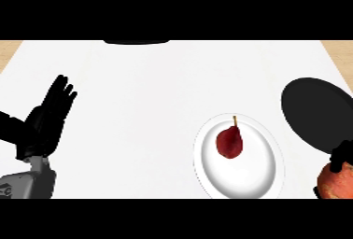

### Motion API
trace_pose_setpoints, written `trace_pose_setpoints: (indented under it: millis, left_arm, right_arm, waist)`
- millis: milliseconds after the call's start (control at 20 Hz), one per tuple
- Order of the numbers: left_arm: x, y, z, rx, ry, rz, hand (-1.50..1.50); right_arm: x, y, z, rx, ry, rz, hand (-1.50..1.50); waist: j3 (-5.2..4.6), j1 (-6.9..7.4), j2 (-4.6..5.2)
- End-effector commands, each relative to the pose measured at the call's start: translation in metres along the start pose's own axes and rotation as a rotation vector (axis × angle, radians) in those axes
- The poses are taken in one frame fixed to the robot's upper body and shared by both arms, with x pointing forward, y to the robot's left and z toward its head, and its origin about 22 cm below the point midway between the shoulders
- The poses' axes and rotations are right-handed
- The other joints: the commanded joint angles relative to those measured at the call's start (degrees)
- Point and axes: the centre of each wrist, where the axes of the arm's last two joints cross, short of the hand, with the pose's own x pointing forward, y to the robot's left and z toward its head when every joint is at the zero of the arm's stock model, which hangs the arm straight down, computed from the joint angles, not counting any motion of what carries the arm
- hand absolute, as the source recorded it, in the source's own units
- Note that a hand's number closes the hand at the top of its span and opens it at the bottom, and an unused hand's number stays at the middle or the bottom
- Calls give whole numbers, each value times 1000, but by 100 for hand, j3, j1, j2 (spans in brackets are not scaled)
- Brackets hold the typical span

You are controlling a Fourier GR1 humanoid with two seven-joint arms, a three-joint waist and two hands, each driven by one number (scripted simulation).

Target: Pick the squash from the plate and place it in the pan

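Head view: squash (335,183) off the plate (265,184), carried at the lower right edge.

I had the right hand (342,154) curled over the orange squash, just beside the black pan (314,112), ready for placing. Both were cut off by the edge. A dark red pear (229,141) lay on the plate. The left hand (50,116) rested, fingers straight.

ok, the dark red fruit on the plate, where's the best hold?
Pinch the fruit at its wide belly, fingers on left and right flanks, coming down from above. It lies flat on the plate, stem pointing away, and the neck end tapers.
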Motion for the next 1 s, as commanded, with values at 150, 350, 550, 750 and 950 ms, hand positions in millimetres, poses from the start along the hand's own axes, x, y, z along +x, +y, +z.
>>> trace_pose_setpoints:
  millis: [150,350,550,750,950]
  left_arm:
    - [-5,-4,-4,-6,-4,-5,0]
    - [-5,-21,3,-44,-16,12,0]
    - [-3,-13,-2,-22,-13,-11,0]
    - [8,-11,-12,-24,-10,5,0]
    - [-7,-15,-4,-35,-22,-5,0]
  right_arm:
    - [-66,-20,-32,-129,80,-182,150]
    - [-103,-24,-50,-152,102,-196,150]
    - [-161,-12,-63,-162,165,-257,150]
    - [-196,17,-67,-126,124,-222,150]
    - [-215,53,-76,-78,71,-279,150]
  waist:
    - [4,124,28]
    - [4,138,23]
    - [8,183,37]
    - [11,190,45]
    - [12,220,53]
